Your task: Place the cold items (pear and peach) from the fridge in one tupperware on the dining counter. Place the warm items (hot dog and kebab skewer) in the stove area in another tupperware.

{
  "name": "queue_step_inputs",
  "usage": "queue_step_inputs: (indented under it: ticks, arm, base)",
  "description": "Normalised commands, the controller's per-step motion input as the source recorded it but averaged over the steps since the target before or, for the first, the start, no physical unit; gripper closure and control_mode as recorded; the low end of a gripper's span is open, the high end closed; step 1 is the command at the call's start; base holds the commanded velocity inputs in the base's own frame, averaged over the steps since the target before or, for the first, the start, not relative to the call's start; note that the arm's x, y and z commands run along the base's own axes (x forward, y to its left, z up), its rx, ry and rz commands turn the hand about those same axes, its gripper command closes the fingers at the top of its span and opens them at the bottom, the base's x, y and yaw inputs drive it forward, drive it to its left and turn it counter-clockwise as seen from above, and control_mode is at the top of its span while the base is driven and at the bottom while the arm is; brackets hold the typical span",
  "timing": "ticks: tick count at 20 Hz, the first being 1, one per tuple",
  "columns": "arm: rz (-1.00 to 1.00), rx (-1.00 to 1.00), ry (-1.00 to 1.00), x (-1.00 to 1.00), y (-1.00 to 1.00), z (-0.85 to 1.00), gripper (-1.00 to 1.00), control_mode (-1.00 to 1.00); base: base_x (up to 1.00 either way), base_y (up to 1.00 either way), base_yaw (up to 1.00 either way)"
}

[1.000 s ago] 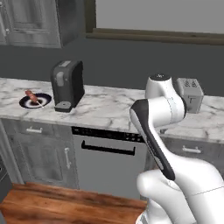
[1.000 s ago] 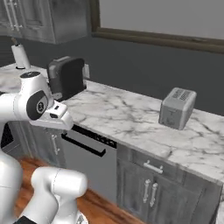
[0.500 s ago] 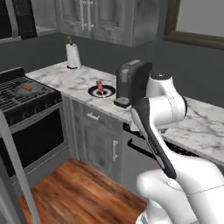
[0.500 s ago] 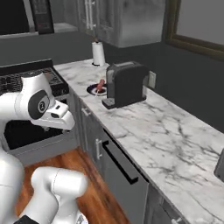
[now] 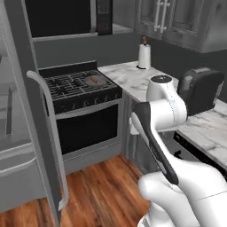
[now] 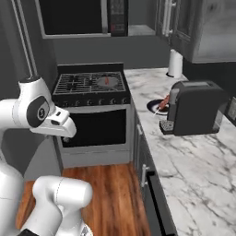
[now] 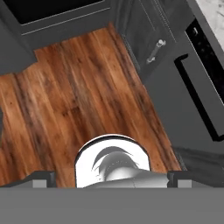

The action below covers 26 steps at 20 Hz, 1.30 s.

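Observation:
A reddish sausage-like item (image 6: 107, 81) that may be the hot dog lies in a round pan on the stove (image 6: 73, 85); it also shows as the reddish item (image 5: 93, 80). On the counter a dark plate (image 6: 153, 108) carries a reddish item with a stick (image 6: 162, 102), likely the kebab skewer, close beside the coffee machine. The fridge door (image 5: 31, 106) stands open at the left. Pear, peach and tupperware are out of view. My gripper (image 7: 114, 178) is open, holds nothing and points down at the wooden floor, well short of the stove.
A black coffee machine (image 6: 193, 108) stands on the marble counter (image 6: 193, 161), with a paper towel roll (image 6: 175, 63) in the far corner. Grey cabinets and a dishwasher front (image 7: 199, 100) line the counter. Wooden floor (image 5: 97, 186) lies before the stove, under a microwave (image 6: 73, 16).
The whole scene has swung as the base turned left: the toaster has left the picture, and the stove and open fridge door have come in. The gripper stays open.

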Motion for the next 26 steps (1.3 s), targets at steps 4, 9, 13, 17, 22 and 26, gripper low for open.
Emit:
queue_step_inputs:
  ticks: [4,9,13,17,22,26]
  arm:
    - [0.00,0.00,0.00,0.00,0.00,0.00,-1.00,1.00]
    - [0.00,0.00,0.00,0.00,0.00,0.00,-1.00,1.00]
    - [0.00,0.00,0.00,0.00,0.00,0.00,-1.00,1.00]
    - [0.00,0.00,0.00,0.00,0.00,0.00,-1.00,1.00]
    - [0.00,0.00,0.00,0.00,0.00,0.00,-1.00,1.00]
    - [0.00,0.00,0.00,0.00,0.00,0.00,-1.00,1.00]
  base:
    - [0.62,-0.05,0.22]
    - [0.75,-0.07,0.10]
    - [0.87,-0.50,0.12]
    - [0.60,-0.45,0.11]
    - [0.36,0.00,-0.01]
    - [0.59,0.00,0.00]
